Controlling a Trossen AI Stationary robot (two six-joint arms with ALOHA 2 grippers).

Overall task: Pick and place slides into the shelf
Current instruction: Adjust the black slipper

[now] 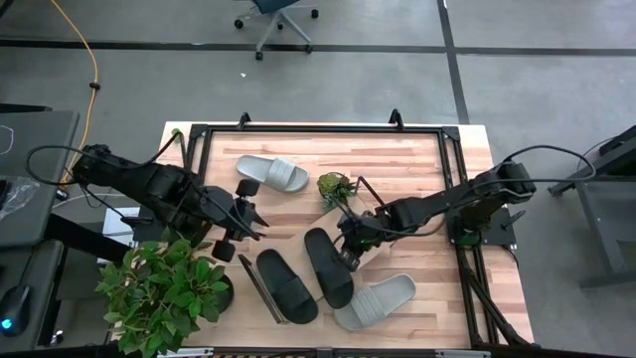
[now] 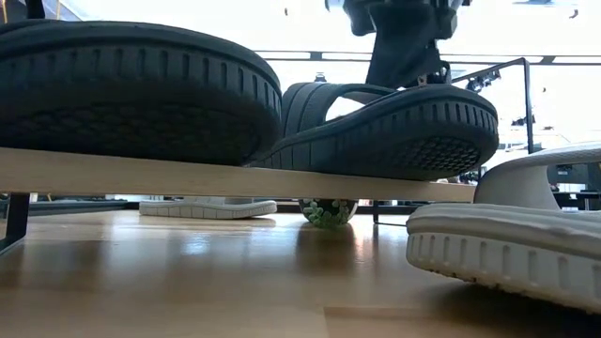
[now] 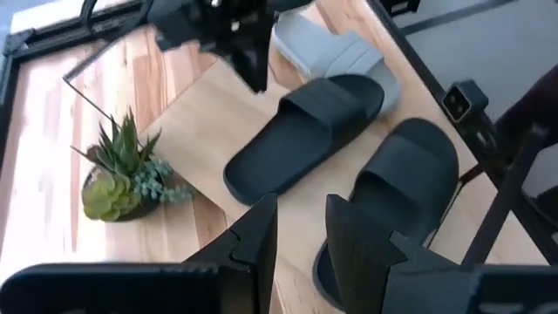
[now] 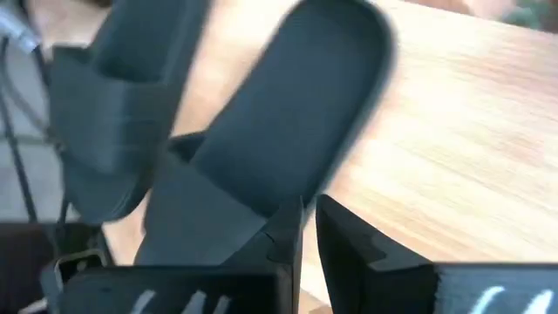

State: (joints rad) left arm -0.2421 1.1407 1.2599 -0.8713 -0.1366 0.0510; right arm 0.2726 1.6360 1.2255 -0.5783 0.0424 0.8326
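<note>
From the left edge of the bench I see a bushy green potted plant, leafy and dense, standing at the near corner. Just beside it my left gripper hangs above the wood; its dark, angular fingers stand a little apart with nothing between them. Past it, toward the far side, one light grey slide lies alone on the pale, striped planks — matte, with a single wide strap.

Toward the middle sits the shelf, a light-wood plank on thin black end frames, carrying two matte black slides: the first black slide and the second black slide lie side by side. From table height their ribbed soles show clearly, resting on the plank's edge. A small spiky succulent stands just behind, near the middle of the bench.

My right gripper is at the right edge of the second black slide; its fingers stand nearly closed, and I cannot tell whether they touch the slide or grip anything. To the right, the other light grey slide lies just beside the black ones, its ridged sole rim thick and rounded.

I can read no writing or brand on anything.
</note>
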